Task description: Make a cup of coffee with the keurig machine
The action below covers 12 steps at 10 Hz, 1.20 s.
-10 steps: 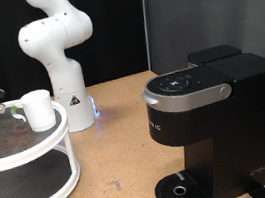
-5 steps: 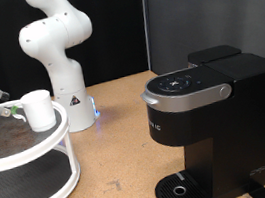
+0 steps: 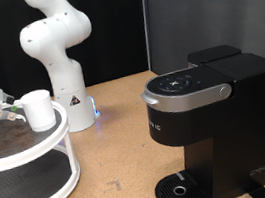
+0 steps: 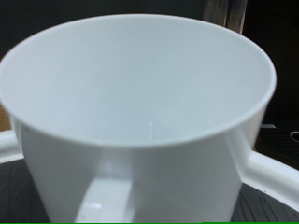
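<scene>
Here the small white cylindrical cup (image 3: pixel 39 109) stands upright and empty on the top tier of the white two-tier round rack (image 3: pixel 46 189), its handle facing the gripper (image 3: pixel 11 110) just beside it; whether the fingers are spread, I cannot tell. A misjudged approach could tip it. The boxy black keurig machine (image 3: pixel 213 127) stands well apart.
</scene>
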{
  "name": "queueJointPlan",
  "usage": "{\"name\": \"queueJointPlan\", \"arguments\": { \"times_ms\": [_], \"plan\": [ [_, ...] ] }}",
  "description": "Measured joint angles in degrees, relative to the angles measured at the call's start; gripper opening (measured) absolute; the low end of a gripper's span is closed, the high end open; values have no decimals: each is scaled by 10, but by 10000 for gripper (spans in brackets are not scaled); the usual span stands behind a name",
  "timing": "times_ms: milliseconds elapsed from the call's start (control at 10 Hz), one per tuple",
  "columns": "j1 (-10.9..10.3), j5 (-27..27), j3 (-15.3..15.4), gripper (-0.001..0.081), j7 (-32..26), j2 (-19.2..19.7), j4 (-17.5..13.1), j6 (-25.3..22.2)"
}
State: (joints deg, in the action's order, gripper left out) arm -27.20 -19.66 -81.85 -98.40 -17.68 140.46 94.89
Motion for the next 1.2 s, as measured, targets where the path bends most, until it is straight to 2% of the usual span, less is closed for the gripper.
{"name": "queueJointPlan", "arguments": {
  "times_ms": [300,500,600,700,800,900,1000,1200],
  "plan": [
    [-4,-1,-2,803,0,-1,1,-8],
    [-4,-1,-2,544,0,-1,1,-10],
    [-4,-1,-2,544,0,-2,1,-10],
    [-3,-2,-2,409,0,-2,1,-11],
    [-3,-3,-2,409,0,-2,1,-12],
    [-2,-3,-2,195,1,-2,1,-19],
    [0,-2,-1,68,2,-2,0,-30],
    [14,7,4,68,9,-2,-1,-61]
  ]
}}
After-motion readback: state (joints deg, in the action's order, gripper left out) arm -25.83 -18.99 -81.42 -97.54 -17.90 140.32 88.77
